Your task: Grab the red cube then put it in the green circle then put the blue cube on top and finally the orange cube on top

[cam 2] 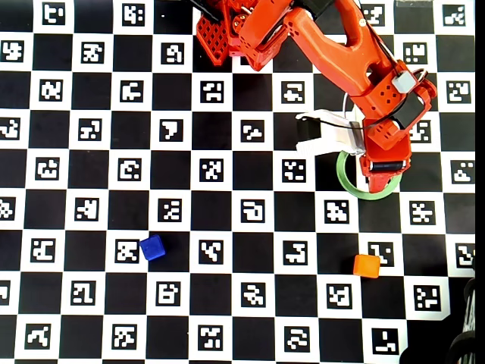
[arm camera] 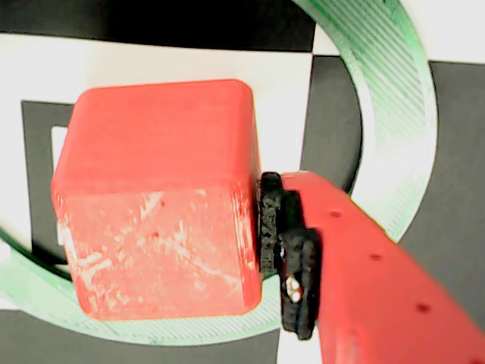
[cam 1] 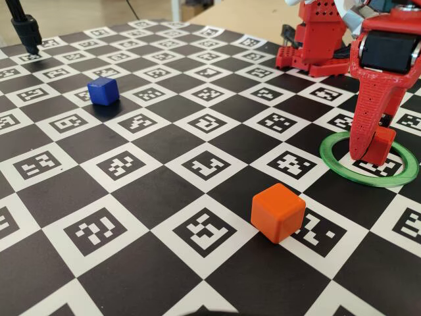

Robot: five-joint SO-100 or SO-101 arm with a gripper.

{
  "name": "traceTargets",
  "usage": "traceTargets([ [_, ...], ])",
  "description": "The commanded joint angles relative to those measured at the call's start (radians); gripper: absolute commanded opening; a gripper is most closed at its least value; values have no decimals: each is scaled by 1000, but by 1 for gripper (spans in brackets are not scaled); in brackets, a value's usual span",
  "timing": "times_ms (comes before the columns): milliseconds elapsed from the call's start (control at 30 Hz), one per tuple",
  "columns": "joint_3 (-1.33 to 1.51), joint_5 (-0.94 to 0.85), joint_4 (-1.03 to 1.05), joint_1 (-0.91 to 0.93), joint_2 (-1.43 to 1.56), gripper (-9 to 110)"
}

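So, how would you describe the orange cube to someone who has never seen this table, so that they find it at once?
In the fixed view, start from the checkerboard table printed with black-and-white marker squares, and find the green circle under the red arm on the right. Nearer the camera and left of that ring sits the orange cube, alone and untouched. It is brighter than the red cube in the ring, and the blue cube lies far left.

In the fixed view the red cube [cam 1: 381,145] sat inside the green circle [cam 1: 335,164] at the right, under the gripper [cam 1: 368,148]. The orange cube [cam 1: 277,211] lay nearer, left of the ring; the blue cube [cam 1: 103,91] stood far left, well apart.
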Motion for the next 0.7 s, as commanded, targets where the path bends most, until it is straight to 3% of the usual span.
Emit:
traceTargets([
  [0,-100,-9,35,12,100,30],
  [367,-209,-64,199,44,123,30],
  [667,-353,-118,399,172,166,31],
])
